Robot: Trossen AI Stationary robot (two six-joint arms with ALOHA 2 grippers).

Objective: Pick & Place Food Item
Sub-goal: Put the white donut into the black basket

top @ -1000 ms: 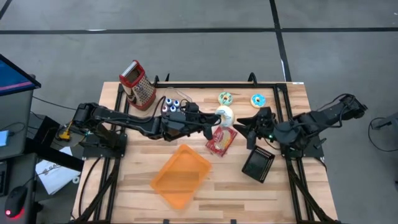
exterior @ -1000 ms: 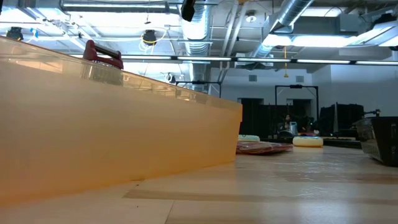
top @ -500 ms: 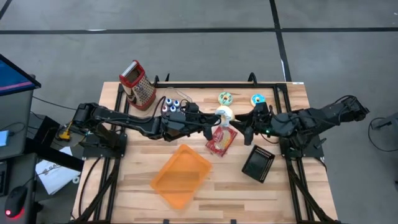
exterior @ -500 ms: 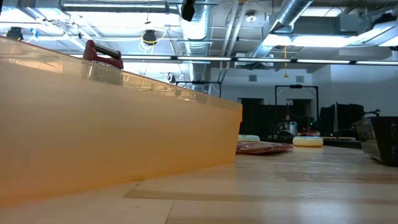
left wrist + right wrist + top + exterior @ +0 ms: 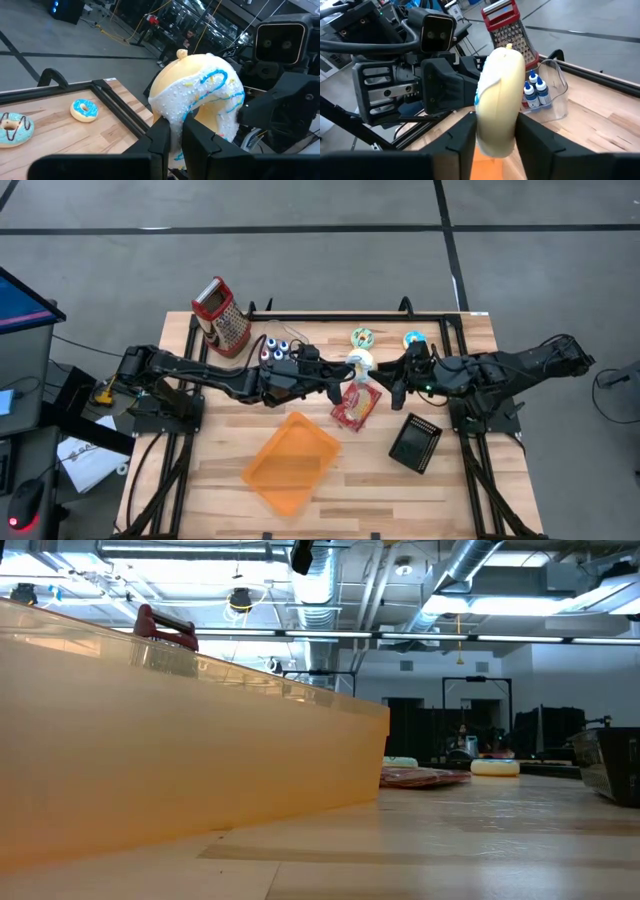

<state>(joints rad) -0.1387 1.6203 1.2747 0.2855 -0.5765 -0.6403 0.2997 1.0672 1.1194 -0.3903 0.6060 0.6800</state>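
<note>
Holding a white-iced doughnut (image 5: 200,100) above the worktop (image 5: 460,480) between both arms.
The left gripper (image 5: 352,370) jaws were clenched on its sprinkled, blue-striped icing; the right gripper (image 5: 392,376) jaws flanked its pale underside.

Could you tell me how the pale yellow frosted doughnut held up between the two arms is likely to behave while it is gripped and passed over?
The pale yellow frosted doughnut with blue squiggles is pinched out of its ring shape in the left gripper, so it is probably soft. Its round edge could roll if dropped on the wooden table. The smooth skin facing the right gripper may be somewhat slippery.
</note>
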